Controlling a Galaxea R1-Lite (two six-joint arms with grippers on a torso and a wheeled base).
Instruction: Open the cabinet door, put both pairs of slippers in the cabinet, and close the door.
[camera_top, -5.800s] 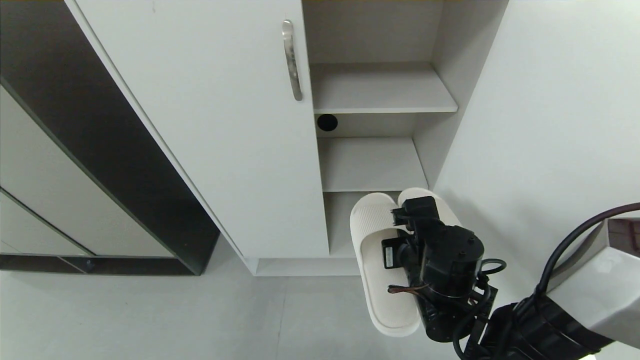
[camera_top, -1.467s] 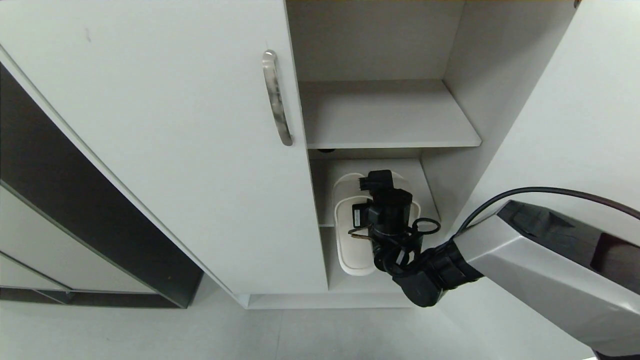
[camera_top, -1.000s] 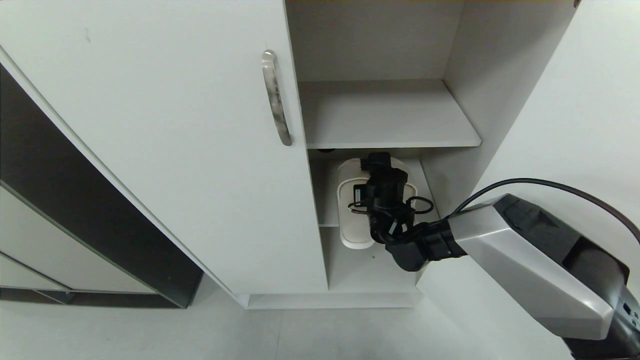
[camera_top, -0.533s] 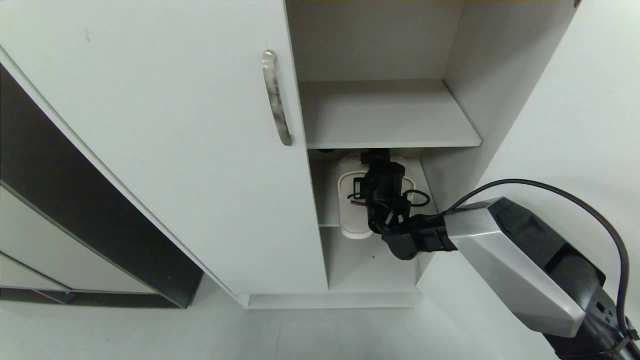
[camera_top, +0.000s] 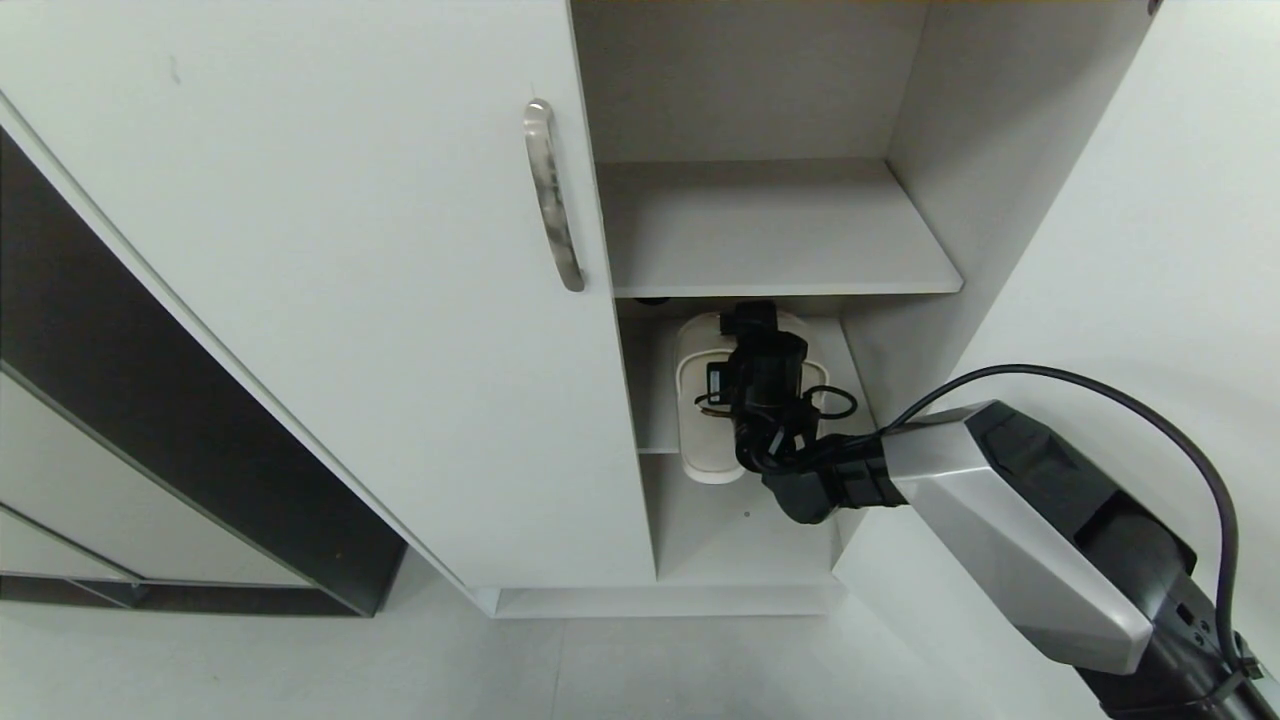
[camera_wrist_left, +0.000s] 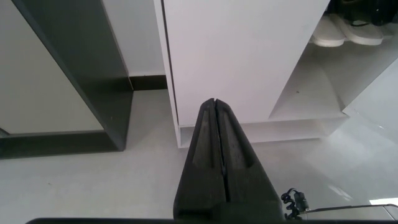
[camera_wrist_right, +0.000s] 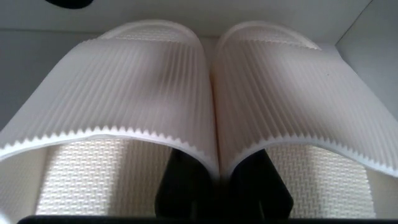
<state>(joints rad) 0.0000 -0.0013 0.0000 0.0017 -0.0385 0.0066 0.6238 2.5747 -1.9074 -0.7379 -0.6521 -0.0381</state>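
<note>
My right gripper (camera_wrist_right: 217, 180) has its two fingers (camera_wrist_right: 181, 186) nearly together, one tucked under each strap, pinching the adjoining inner edges of the two white slippers (camera_wrist_right: 149, 87). Around the fingers, that one pair rests on the cabinet's middle shelf (camera_top: 648, 400), heels overhanging its front edge. One bare shelf (camera_top: 770, 230) lies above. Left of the fingers is one closed door (camera_top: 350, 300) with one handle (camera_top: 552, 195). My left gripper (camera_wrist_left: 214, 143) is pressed closed, holding nothing, above the floor (camera_wrist_left: 93, 180).

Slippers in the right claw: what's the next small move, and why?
Probably open the right claw to release: the slippers reach deep onto the middle shelf, toes near the back wall, only the heels overhanging its front edge.
</note>
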